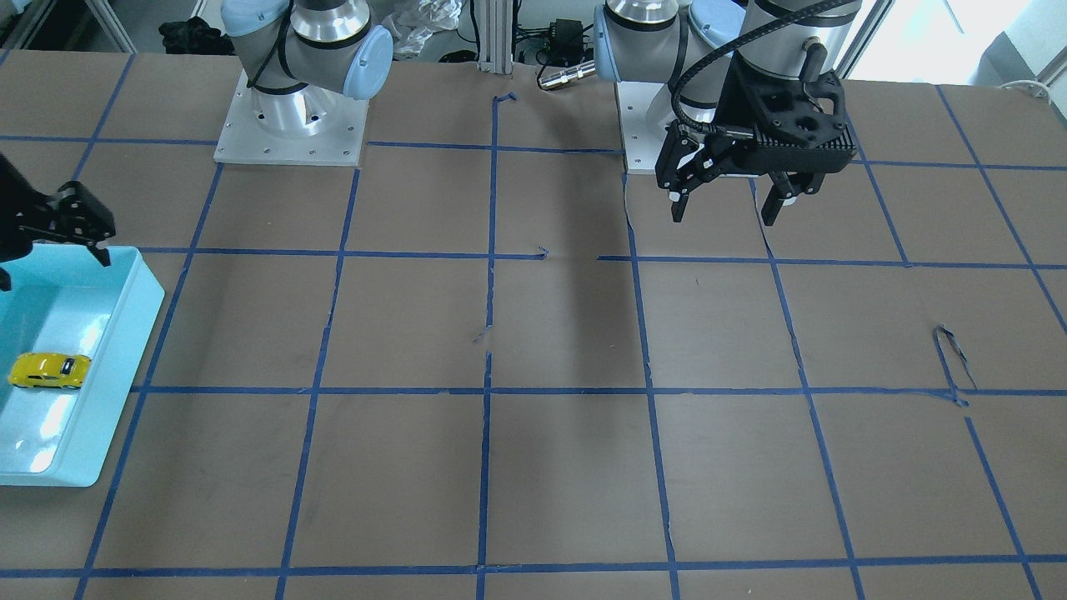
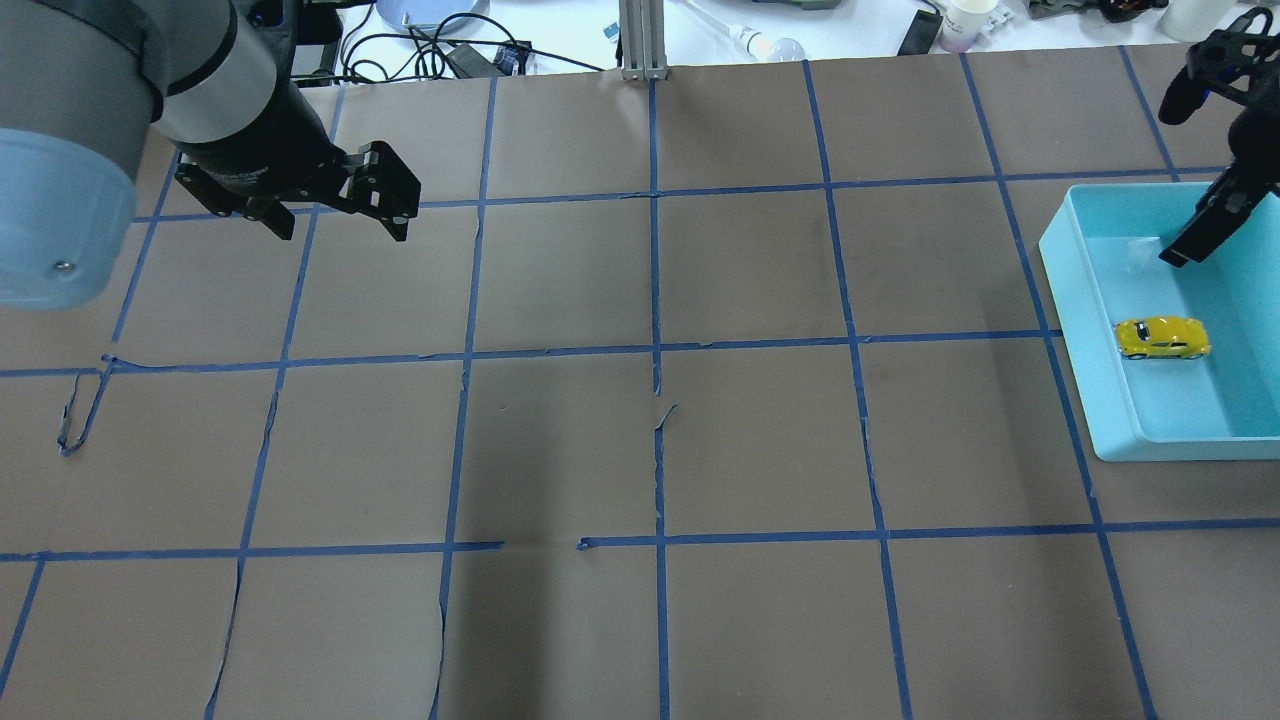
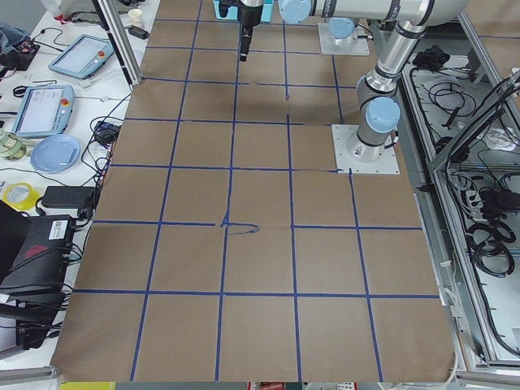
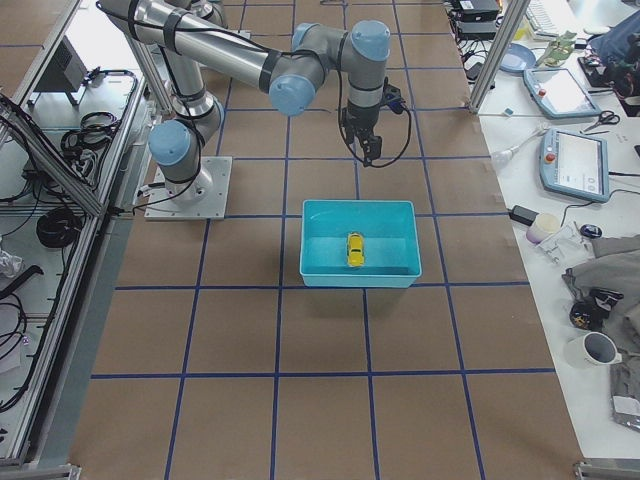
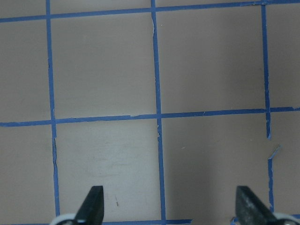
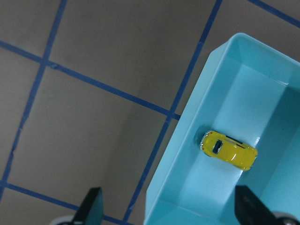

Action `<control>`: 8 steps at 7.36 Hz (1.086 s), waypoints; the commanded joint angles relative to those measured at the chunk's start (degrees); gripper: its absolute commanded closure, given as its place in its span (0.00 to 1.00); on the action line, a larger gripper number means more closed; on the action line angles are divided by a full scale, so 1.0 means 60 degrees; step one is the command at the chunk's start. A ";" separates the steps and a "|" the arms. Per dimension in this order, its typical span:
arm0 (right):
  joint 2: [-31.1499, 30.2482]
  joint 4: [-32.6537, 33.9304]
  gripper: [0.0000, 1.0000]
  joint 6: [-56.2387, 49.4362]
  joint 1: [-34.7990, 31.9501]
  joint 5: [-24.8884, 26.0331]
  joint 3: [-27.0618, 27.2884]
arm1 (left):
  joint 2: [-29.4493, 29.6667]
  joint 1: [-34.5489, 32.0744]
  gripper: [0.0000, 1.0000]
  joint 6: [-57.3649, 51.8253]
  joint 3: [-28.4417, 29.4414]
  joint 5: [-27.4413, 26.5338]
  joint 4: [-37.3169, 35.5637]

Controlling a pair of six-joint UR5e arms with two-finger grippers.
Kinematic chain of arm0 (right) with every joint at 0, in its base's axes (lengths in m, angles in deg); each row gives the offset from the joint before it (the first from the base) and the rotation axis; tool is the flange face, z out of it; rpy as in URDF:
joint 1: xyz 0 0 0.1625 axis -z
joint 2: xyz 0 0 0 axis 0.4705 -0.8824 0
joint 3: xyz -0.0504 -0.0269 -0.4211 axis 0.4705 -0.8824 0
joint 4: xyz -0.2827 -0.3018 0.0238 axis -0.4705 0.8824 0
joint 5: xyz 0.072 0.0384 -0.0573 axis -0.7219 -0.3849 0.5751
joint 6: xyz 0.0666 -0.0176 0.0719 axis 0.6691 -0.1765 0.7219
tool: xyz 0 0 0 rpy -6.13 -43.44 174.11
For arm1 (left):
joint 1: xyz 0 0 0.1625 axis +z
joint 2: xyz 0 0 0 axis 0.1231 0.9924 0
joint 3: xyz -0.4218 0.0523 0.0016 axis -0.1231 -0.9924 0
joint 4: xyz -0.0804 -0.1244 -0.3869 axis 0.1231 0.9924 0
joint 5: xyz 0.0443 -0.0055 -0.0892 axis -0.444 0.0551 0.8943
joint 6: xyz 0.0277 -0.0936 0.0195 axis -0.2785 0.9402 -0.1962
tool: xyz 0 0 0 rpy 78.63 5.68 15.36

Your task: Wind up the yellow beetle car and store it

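Note:
The yellow beetle car [image 2: 1162,338] lies on the floor of a light blue bin [image 2: 1075,330] at the table's right edge. It also shows in the front view [image 1: 49,370], the right side view [image 4: 354,250] and the right wrist view [image 6: 228,150]. My right gripper [image 2: 1205,150] is open and empty, raised above the bin's far end, apart from the car. My left gripper [image 2: 335,222] is open and empty, hovering over bare table at the far left; it also shows in the front view [image 1: 723,208].
The brown table is marked with a blue tape grid [image 2: 655,350]. The bin's rim [image 1: 125,350] stands above the table near my right gripper. Cables, cups and tablets lie beyond the table's far edge [image 2: 950,25].

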 commanded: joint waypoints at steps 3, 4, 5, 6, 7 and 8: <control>-0.0429 -0.0799 0.00 0.4931 -0.2605 -0.0009 -0.0310 | -0.0005 -0.0006 0.00 0.0025 0.0007 0.0014 -0.0003; -0.0458 -0.0815 0.00 0.5486 -0.2608 -0.0009 -0.0616 | -0.0005 -0.0006 0.00 0.0010 0.0022 0.0000 -0.0003; -0.0559 -0.1192 0.00 0.6826 -0.2652 -0.0183 -0.0692 | -0.0005 -0.0006 0.00 0.0025 0.0022 0.0000 -0.0003; -0.0662 -0.1428 0.00 0.7608 -0.2667 -0.0243 -0.0678 | -0.0005 -0.0006 0.00 0.0025 0.0022 0.0000 -0.0003; -0.0663 -0.1431 0.00 0.7616 -0.2768 -0.0272 -0.0649 | -0.0005 -0.0006 0.00 0.0010 0.0022 0.0000 -0.0003; -0.0634 -0.1431 0.00 0.7688 -0.3045 -0.0258 -0.0634 | -0.0005 0.0009 0.00 0.0025 0.0022 0.0000 -0.0018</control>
